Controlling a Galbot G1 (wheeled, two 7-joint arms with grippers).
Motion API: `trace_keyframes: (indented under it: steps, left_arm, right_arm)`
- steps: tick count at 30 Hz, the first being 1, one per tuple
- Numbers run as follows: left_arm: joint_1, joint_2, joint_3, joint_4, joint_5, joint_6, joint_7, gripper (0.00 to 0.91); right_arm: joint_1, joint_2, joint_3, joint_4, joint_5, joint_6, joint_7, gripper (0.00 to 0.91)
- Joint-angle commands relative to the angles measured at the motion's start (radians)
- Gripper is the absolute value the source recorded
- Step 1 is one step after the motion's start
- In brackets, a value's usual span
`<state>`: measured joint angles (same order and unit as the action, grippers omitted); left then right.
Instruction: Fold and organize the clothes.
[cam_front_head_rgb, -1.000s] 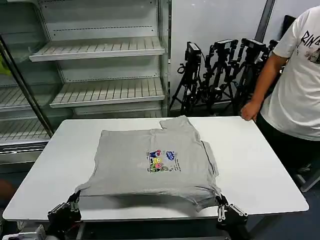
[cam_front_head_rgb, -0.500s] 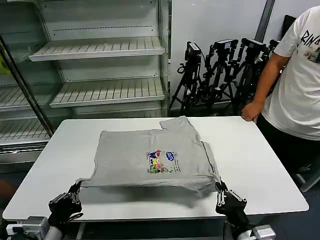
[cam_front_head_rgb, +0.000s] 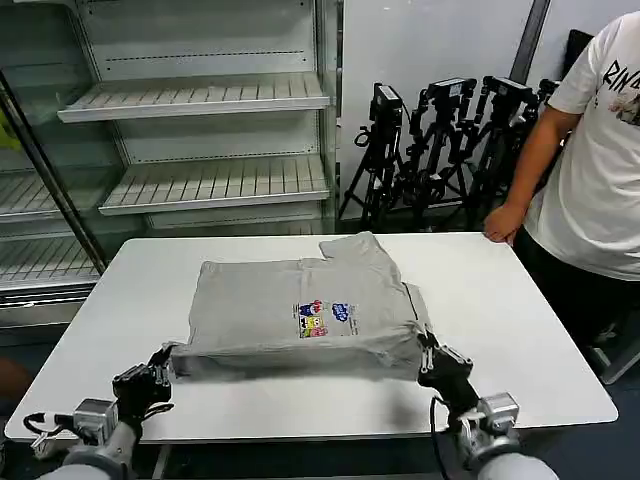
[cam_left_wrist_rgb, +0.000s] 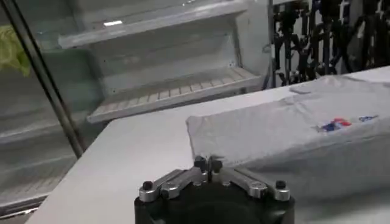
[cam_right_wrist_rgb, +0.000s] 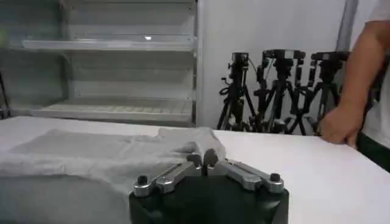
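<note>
- Head view: the grey T-shirt (cam_front_head_rgb: 305, 318) lies on the white surface (cam_front_head_rgb: 520, 330); my left gripper (cam_front_head_rgb: 160, 368) and right gripper (cam_front_head_rgb: 432, 358) each pinch a near corner of it.
- Left wrist view: my fingers (cam_left_wrist_rgb: 208, 163) are together, clamped on the hem.
- Right wrist view: my fingers (cam_right_wrist_rgb: 203, 159) are closed on cloth.

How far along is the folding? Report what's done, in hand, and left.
Done: the grey T-shirt lies on the white table with a sleeve sticking out at the far side. In hand: the left end effector and right end effector pinch the near side's hem corner and shoulder end, lifting that edge off the table. Left: carrying the near side over to the far side and tidying the shirt.
</note>
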<state>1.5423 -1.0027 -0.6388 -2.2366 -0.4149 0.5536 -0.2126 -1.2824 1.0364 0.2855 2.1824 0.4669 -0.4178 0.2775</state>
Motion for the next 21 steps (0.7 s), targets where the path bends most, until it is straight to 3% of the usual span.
trace_keyframes:
  steps: [1,12,21]
  left_arm:
    - [-0.150,0.045,0.066,0.158,0.014,0.003,0.004,0.020]
    - [-0.251,0.047,0.133,0.257,0.065,-0.002,0.018,0.030]
    - [-0.294,0.033,0.170,0.288,0.080,-0.004,0.023,0.202]
  right_arm:
    - [0.179,-0.002,-0.072,-0.144,0.022,-0.037,0.000,0.000]
    - [0.285,0.033,-0.123,-0.260,0.019,-0.078,-0.002,0.000]
    - [0.322,0.066,-0.162,-0.306,-0.004,-0.080,-0.005,0.000]
